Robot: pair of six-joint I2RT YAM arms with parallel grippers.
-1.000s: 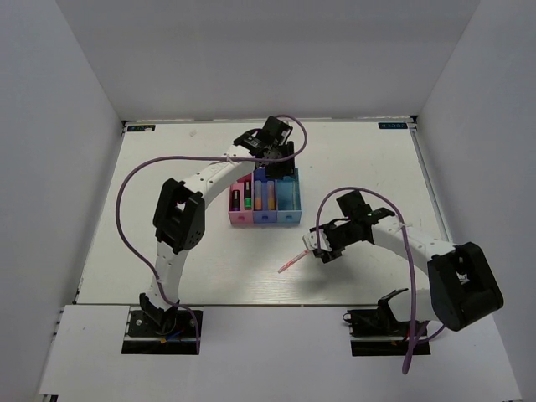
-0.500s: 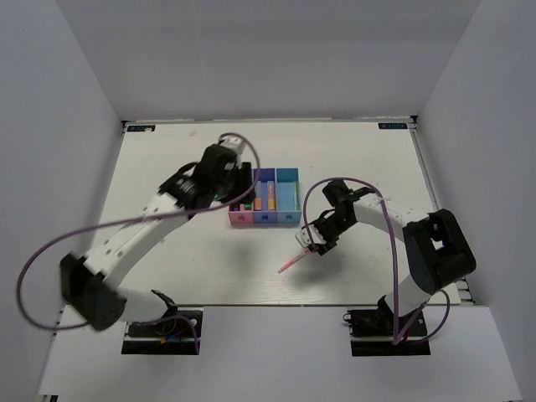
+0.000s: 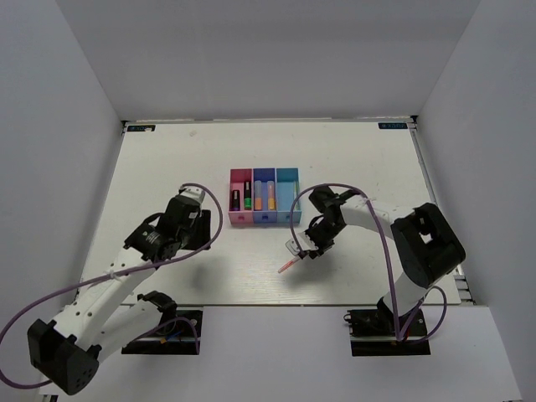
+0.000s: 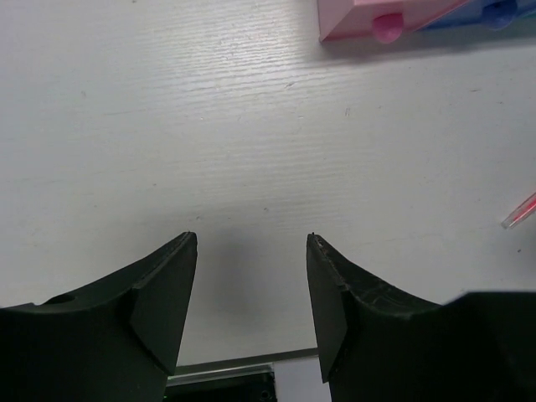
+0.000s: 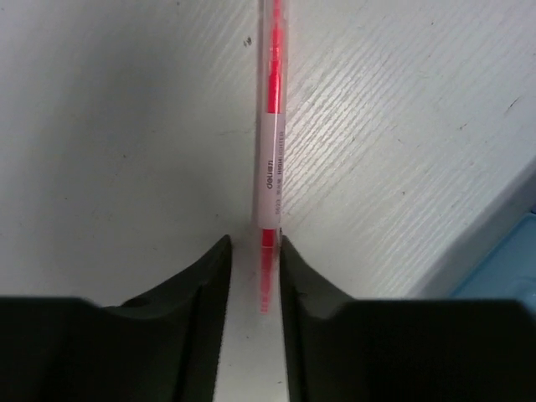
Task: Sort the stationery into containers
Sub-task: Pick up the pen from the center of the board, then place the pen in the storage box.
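A thin pink pen (image 3: 287,265) lies on the table in front of the containers. My right gripper (image 3: 301,249) is low over its far end. In the right wrist view the pen (image 5: 270,151) runs up from between the right gripper's (image 5: 254,243) fingers, against the right finger, with a gap still showing on the left. The pink bin (image 3: 241,201) holds two dark markers, and the blue-violet bin (image 3: 265,201) holds two orange highlighters. The cyan bin (image 3: 287,197) stands beside them. My left gripper (image 3: 199,228) hangs open above bare table, left of the bins, with nothing between its fingers (image 4: 167,285).
The left wrist view catches the pink bin's near end (image 4: 377,17) at the top right and the pen's tip (image 4: 519,211) at the right edge. The table's front edge (image 4: 234,362) shows between the left fingers. White walls enclose the table.
My left arm has pulled back from over the bins toward the near left and opened wider. My right gripper has come down onto the pen's far end, its jaws narrowing around it.
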